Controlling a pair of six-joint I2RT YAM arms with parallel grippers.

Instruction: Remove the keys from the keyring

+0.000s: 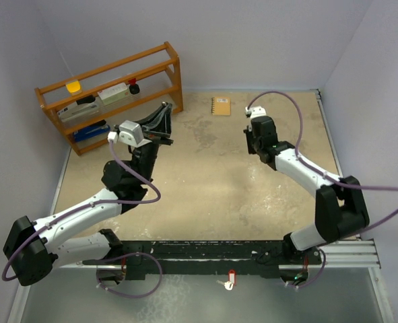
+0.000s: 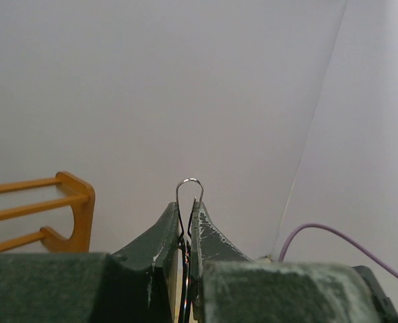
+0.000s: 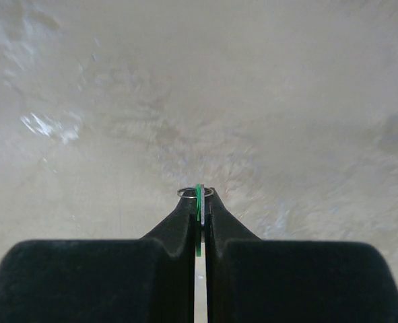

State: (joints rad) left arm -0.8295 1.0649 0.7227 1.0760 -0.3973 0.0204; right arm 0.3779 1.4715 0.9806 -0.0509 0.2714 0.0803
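My left gripper (image 1: 163,111) is raised near the wooden shelf and points at the back wall. In its wrist view, the left gripper (image 2: 187,205) is shut on the keyring, whose thin silver wire loop (image 2: 189,183) pokes out above the fingertips. Over the right half of the table, my right gripper (image 1: 257,145) points down. Its wrist view shows the right gripper (image 3: 199,199) shut on a green key (image 3: 199,202), seen edge-on. A small silver ring (image 3: 187,192) circles the key's top. The two grippers are far apart.
A wooden shelf (image 1: 111,94) with small items stands at the back left, close to the left gripper. A tan spiral notebook (image 1: 221,106) lies at the back centre. A red-and-white tag (image 1: 231,277) lies below the arms' base rail (image 1: 205,259).
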